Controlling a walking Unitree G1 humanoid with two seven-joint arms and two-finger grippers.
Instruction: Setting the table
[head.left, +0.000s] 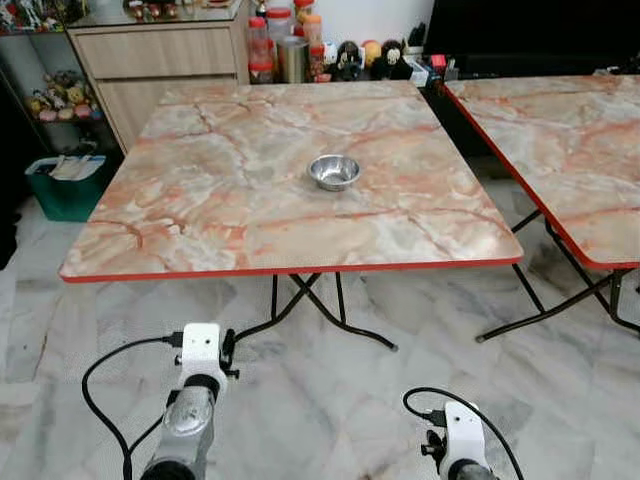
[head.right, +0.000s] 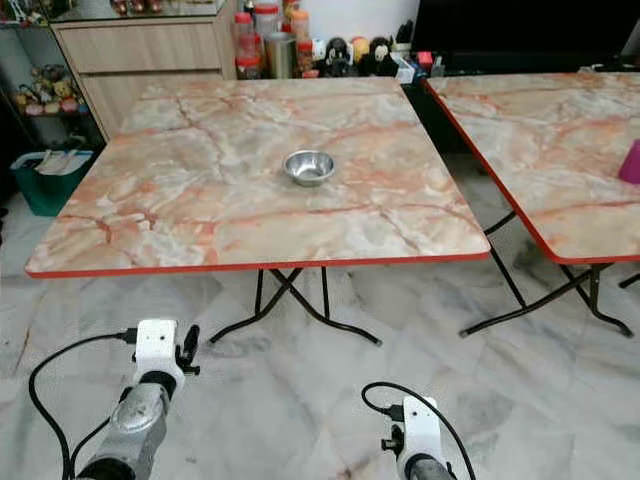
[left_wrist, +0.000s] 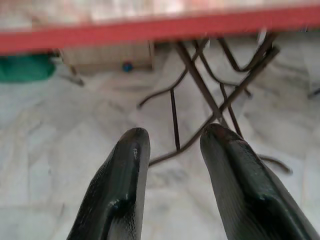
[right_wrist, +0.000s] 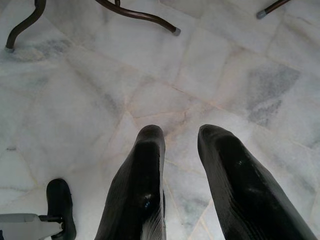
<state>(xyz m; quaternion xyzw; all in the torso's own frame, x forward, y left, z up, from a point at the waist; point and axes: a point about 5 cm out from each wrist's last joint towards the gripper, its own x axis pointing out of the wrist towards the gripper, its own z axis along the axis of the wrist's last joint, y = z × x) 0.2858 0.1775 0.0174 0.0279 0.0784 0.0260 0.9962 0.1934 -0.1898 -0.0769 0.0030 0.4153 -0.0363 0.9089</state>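
Nearest, over the marble floor (head.left: 330, 400): left gripper (left_wrist: 172, 145) and right gripper (right_wrist: 180, 135), each with jaws slightly parted and holding nothing. Just beyond, a marble-patterned table (head.left: 200, 230) with a red edge on folding black legs (head.left: 320, 310). Right of centre on its top, one small steel bowl (head.left: 334, 171), upright. To the right, a second table (head.left: 570, 150). Farthest, a wooden cabinet (head.left: 160, 60) and jars (head.left: 285, 40) at the wall; far left, a green bin (head.left: 68, 185).
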